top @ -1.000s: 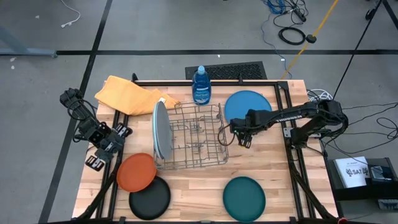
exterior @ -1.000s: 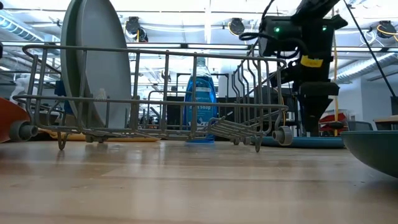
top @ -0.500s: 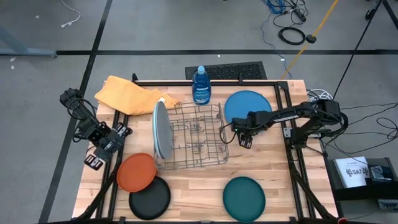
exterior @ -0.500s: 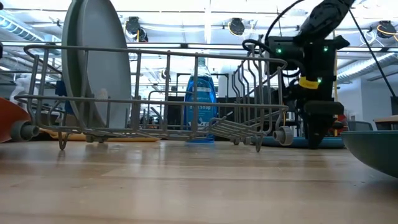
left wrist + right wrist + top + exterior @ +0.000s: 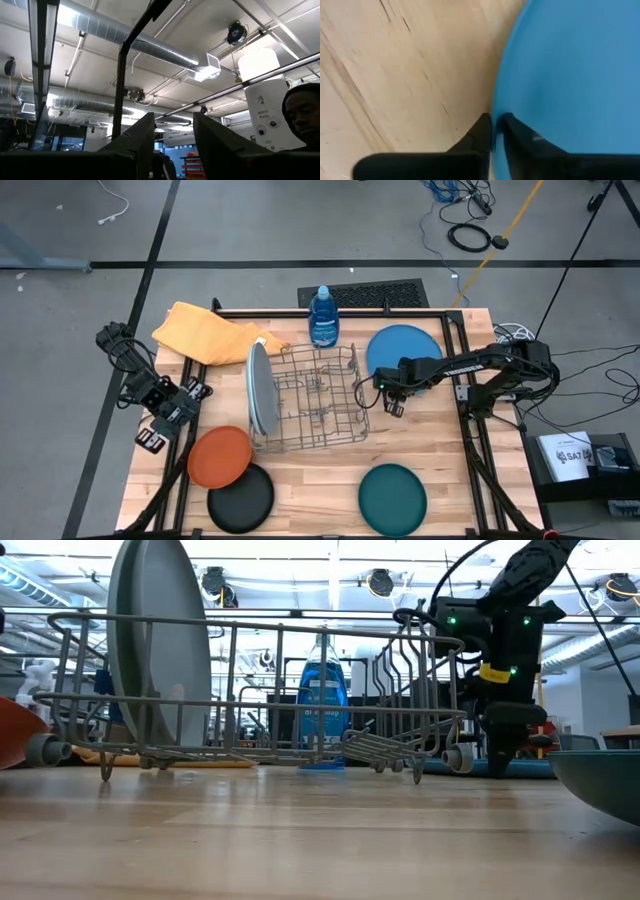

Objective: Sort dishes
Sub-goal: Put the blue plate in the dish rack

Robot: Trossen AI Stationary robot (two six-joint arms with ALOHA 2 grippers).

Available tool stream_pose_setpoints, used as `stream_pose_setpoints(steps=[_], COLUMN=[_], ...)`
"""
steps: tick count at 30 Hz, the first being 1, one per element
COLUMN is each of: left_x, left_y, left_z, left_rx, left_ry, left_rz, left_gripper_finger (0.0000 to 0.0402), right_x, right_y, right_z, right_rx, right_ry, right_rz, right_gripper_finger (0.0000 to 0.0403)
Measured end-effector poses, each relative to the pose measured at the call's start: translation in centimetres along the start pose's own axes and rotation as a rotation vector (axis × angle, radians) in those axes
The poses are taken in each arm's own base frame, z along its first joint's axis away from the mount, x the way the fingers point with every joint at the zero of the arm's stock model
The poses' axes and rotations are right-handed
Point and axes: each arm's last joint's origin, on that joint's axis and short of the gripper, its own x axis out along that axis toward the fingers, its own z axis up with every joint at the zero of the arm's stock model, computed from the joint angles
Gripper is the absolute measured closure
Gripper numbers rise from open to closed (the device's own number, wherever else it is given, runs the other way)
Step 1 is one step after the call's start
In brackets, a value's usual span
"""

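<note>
a: we start at the right gripper (image 5: 493, 131). in its wrist view the two dark fingers (image 5: 479, 131) sit nearly together, with the rim of the blue plate (image 5: 570, 75) nipped between them. we'd call that a narrow pinch on the plate's edge.

b: agreed. from above we see the right gripper (image 5: 385, 387) low at the near-left edge of the blue plate (image 5: 405, 348), just beside the wire rack (image 5: 320, 405). the plate lies on the table (image 5: 420, 435) behind the gripper, next to the blue soap bottle (image 5: 323, 317).

a: and the left gripper (image 5: 160, 435)?

b: we see it parked high over the table's left edge, well apart from the dishes. in its wrist view the fingers (image 5: 215, 137) stand apart with a plain gap and nothing between them, only ceiling behind, and a person at the frame's edge.

a: moving outward, we find the grey plate (image 5: 259, 388) upright in the left end of the rack, with the light blue plate (image 5: 249, 388) just behind it; the low view shows the grey plate (image 5: 160, 650) standing on edge.

b: the orange plate (image 5: 219, 457) lies flat at the front left, overlapping the black plate (image 5: 241, 498). the dark teal plate (image 5: 393, 498) lies at the front right, well apart from the rest. a yellow cloth (image 5: 205, 332) sits at the back left corner.
</note>
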Motion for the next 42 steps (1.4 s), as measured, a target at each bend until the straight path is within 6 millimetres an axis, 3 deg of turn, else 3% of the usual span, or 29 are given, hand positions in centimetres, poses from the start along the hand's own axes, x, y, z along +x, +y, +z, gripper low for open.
stream_pose_setpoints(steps=[6, 11, 27, 34, 42], left_x=[0.0, 0.0, 0.0, 0.0, 0.0], left_y=[0.0, 0.0, 0.0, 0.0, 0.0], left_z=[0.0, 0.0, 0.0, 0.0, 0.0], left_rx=[0.000, 0.000, 0.000, 0.000, 0.001], left_ry=[0.000, 0.000, 0.001, 0.001, 0.002], left_rz=[0.000, 0.000, 0.000, 0.000, 0.000], left_gripper_finger=[0.0265, 0.0265, 0.0265, 0.0265, 0.0265], right_x=[-0.4, -2.4, -12.8, -18.3, -23.9], right_y=[0.7, 2.1, 5.8, 6.2, 7.1], right_z=[0.1, 1.0, 2.7, 2.7, 2.8], right_rx=[0.033, 0.043, -0.025, 0.103, 0.221], right_ry=[-0.008, -0.049, -0.119, -0.190, -0.377], right_rz=[0.006, 0.021, 0.047, -0.032, 0.040], right_gripper_finger=[0.0396, 0.0402, 0.0403, 0.0403, 0.0403])
